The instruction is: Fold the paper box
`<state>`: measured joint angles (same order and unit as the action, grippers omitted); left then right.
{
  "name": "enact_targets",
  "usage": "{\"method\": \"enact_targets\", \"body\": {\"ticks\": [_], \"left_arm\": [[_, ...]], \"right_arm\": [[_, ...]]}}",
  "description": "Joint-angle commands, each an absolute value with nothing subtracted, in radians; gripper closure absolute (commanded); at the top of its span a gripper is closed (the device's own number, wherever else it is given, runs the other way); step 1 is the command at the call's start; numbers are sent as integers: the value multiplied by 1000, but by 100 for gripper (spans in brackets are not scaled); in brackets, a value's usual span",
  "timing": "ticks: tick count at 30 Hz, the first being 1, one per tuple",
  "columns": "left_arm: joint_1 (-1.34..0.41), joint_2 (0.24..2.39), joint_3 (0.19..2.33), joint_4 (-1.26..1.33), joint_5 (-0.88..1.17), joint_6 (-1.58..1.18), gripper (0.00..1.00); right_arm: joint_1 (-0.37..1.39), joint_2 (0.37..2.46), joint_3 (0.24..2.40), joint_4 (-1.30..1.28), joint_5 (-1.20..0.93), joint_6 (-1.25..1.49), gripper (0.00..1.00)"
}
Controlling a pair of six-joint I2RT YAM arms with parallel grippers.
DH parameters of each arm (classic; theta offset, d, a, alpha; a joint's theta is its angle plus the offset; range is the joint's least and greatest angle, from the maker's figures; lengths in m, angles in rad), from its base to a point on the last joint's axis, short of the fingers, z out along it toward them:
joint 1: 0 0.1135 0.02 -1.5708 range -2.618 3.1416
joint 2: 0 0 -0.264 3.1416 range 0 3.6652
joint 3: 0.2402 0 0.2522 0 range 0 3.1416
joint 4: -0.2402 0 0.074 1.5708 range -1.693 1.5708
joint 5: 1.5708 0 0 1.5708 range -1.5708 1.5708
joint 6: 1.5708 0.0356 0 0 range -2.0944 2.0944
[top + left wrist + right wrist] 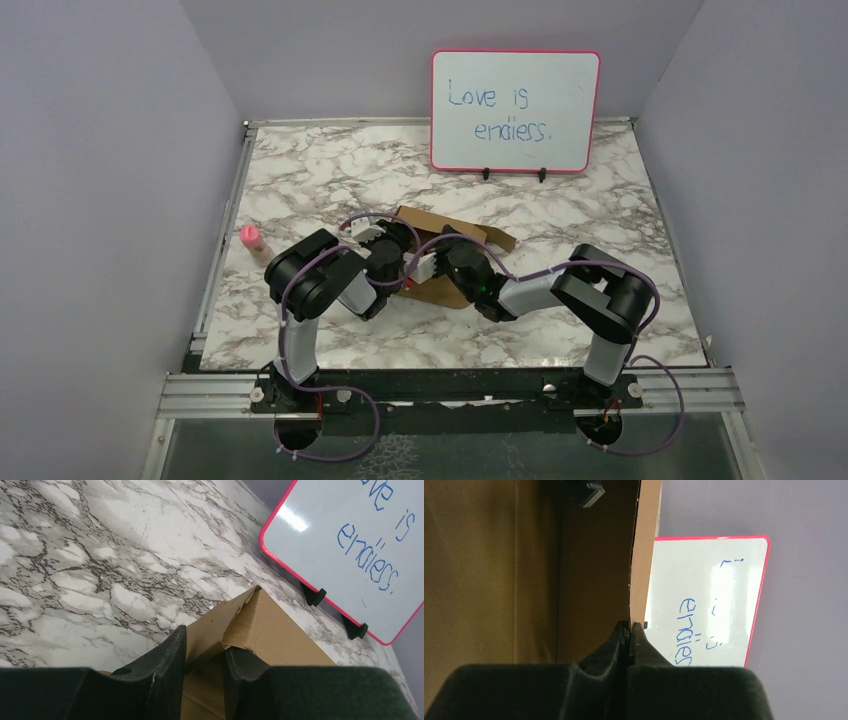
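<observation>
Item: plain brown cardboard paper box [490,238], partly erected with walls and flaps raised. It lay on the grey-veined white marble-pattern counter [330,170], directly ahead of both end effectors and between them. Long axis: judged to run crosswise, from the left end effector's side to the right one's, slanting a little; the wrists hid much of it in the top view. Left end effector [207,650]: dark green fingers [170,665] stood part-way apart, astride a raised corner of the box where a creased flap folded over. Cardboard filled the gap, but whether the pads pressed it could not be told. Right end effector [629,626]: jaws were closed tight on the thin edge of an upright wall. That wall ran straight out from the fingertips, with the box's brown inside to one side of it. Nearer arm: neither, by judgement; the left was at the box's left end, the right at a wall nearer its middle. Relation governing the next move: the pinched wall and the straddled corner lay just beyond the respective fingertips. Folding would therefore probably call for turning panels inward, not for any reach. Beyond the box, farther out from both end effectors: a pink-framed rectangular whiteboard [515,100] with blue handwriting, propped upright. Well apart, off the left arm's outer side: a small pink bottle-shaped object [250,238].
</observation>
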<state>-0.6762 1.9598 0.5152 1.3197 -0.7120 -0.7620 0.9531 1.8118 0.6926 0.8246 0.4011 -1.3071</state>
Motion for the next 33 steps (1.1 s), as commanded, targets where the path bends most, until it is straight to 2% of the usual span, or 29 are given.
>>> {"method": "enact_targets", "body": {"ticks": [1,10,17,24,30,33], "left_arm": [[-643,1943,566,1150,-855,-868,80],[-616,1929,504,1136,-821,-882,82],[-612,1896,456,1160,-757,-801,80],[-594,1919,340,1467,-627,-679,65],[-570,1910,305,1509,-544,-642,57],[-568,1905,288,1525,-531,-624,49]], "right_arm": [[1008,1824,665,692,325,-1261,99],[1008,1793,681,660,316,-1244,99],[1008,1743,754,456,258,-1172,99],[1008,1715,799,358,212,-1117,99],[1008,1698,785,344,210,-1097,99],[1008,1698,779,353,212,-1098,99]]}}
